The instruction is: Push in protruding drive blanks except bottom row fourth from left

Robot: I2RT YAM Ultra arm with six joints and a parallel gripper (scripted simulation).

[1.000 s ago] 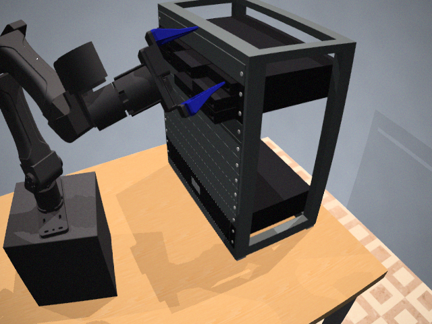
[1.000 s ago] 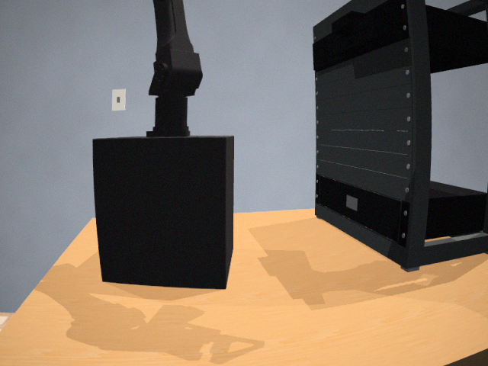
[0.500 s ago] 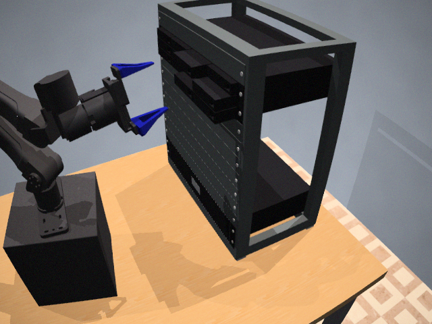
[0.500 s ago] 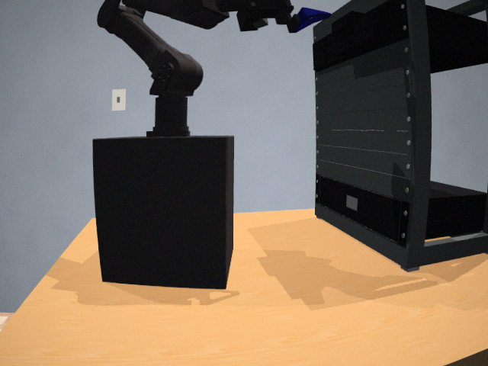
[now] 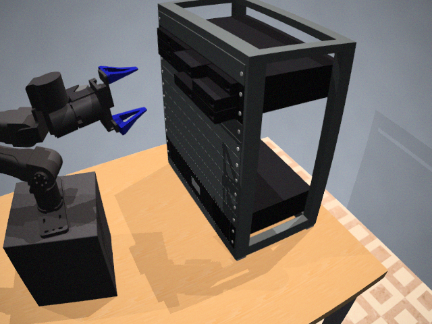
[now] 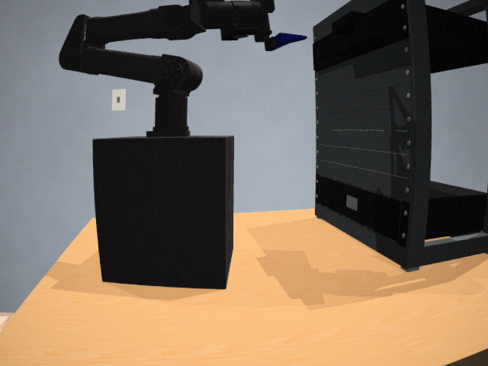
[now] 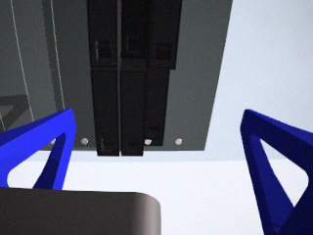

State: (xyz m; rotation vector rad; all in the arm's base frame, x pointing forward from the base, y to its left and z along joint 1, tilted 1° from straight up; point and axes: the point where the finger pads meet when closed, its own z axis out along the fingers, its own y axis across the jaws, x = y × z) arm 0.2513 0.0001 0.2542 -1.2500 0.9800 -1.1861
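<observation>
Rack (image 5: 244,139): upright on table (image 5: 181,223), right of black pedestal (image 5: 59,237) carrying arm.
Drive blanks (image 5: 206,88): upper rack front, several protruding, exact count unclear.
Gripper (image 5: 127,92): blue fingers (image 5: 118,72) spread wide, nothing between, level with blanks, apart from rack front, tips pointing at it.

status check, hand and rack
Hand open, empty, short of the rack front. Several drive blanks sticking out up top. Nothing between hand and blanks.
</observation>
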